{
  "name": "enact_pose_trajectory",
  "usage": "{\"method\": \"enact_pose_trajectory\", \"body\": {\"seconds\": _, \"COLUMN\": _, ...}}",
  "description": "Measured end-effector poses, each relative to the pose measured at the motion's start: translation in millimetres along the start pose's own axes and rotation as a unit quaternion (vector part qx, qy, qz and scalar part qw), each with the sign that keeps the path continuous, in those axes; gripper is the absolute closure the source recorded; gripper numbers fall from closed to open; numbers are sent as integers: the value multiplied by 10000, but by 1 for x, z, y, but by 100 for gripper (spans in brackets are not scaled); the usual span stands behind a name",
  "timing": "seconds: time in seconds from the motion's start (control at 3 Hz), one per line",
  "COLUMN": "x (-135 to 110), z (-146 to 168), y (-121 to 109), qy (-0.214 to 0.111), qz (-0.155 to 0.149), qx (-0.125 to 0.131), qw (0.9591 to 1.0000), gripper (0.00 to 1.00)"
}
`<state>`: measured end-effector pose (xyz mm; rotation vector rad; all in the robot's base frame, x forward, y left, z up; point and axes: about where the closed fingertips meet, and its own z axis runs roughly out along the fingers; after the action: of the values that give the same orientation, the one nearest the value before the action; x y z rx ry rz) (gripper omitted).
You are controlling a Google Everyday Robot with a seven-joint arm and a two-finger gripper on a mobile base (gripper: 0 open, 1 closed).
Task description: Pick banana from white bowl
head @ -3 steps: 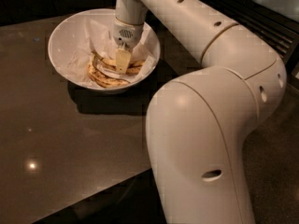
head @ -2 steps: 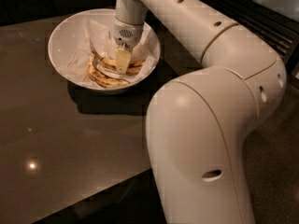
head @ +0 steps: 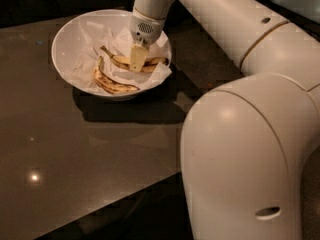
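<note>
The white bowl [head: 67, 39] stands on the dark table at the upper left and is lined with crumpled white paper. Brown-spotted yellow bananas lie in it. One banana [head: 114, 84] rests along the bowl's near side. Another banana [head: 120, 60] lies higher, across the paper, and passes between my fingers. My gripper [head: 137, 59] reaches down into the bowl from above, on its right half, and is shut on this upper banana. Only the near fingertip shows; the far one is hidden behind it.
The dark glossy table [head: 75, 154] runs to a front edge at the lower middle. My arm's large white body [head: 250, 154] fills the right side. The arm's upper link [head: 225, 14] crosses above the bowl's right rim.
The gripper has shifted slightly right and up inside the bowl. One banana has come away from the other and now sits higher on the paper.
</note>
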<state>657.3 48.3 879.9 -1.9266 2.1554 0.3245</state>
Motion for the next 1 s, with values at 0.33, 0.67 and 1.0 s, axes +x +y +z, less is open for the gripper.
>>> {"method": "enact_pose_trajectory", "body": {"seconds": 0.33, "x": 0, "z": 0, "y": 0, "qy": 1, "qz": 0, "qx": 1, "qw": 10000, "gripper": 100}}
{"method": "enact_pose_trajectory", "body": {"seconds": 0.67, "x": -8, "z": -22, "y": 2, "qy": 147, "qz": -20, "qx": 268, "qw": 9995, "gripper": 100}}
{"method": "enact_pose_trajectory", "body": {"seconds": 1.0, "x": -22, "z": -53, "y": 11, "qy": 300, "qz": -99, "qx": 469, "qw": 9984, "gripper": 100}}
